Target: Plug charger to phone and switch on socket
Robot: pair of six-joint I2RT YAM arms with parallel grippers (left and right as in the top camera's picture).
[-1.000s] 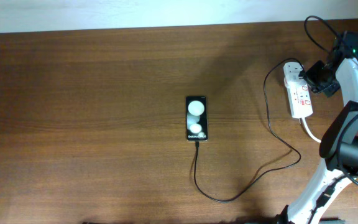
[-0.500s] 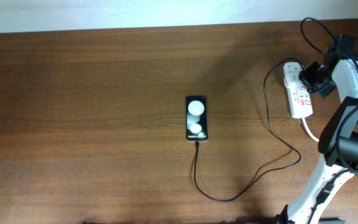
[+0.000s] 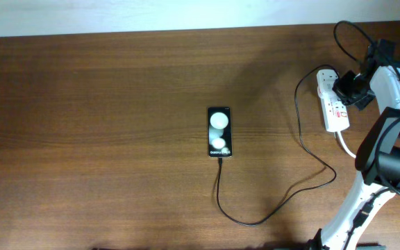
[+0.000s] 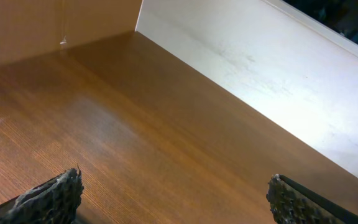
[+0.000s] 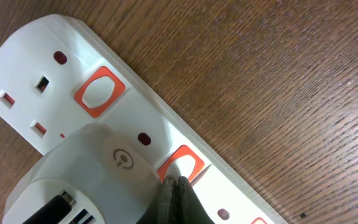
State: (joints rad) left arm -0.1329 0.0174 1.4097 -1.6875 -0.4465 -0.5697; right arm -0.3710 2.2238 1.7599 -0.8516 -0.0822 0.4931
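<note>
Table (image 3: 103, 104): left gripper (image 4: 176, 202) has its jaws wide, only bare wood between them. Power strip (image 5: 55, 56) sits directly under the right gripper (image 5: 175, 190), whose jaws are pressed together and empty, tip on the red switch (image 5: 182, 163) just beside the white adapter (image 5: 86, 168). Phone (image 3: 219, 132) is well apart from those jaws, charger cable (image 3: 269, 208) meeting its lower end. Risks: tip skids onto the adapter and loosens it; light strip slides under the push, switch unflipped.

**Stuff you can't make out**

Right wrist view: the power strip (image 5: 135, 106) runs off the bottom edge, and the adapter (image 5: 86, 174) is chopped at the bottom-left corner. The right gripper (image 5: 176, 186) is a blurry wedge by a red switch (image 5: 180, 163). Touching or not, can't tell. Overhead, the phone (image 3: 219, 132) lettering is too tiny to read. The left gripper (image 4: 173, 205) shows only two fingertips (image 4: 48, 196), rest cut off.
</note>
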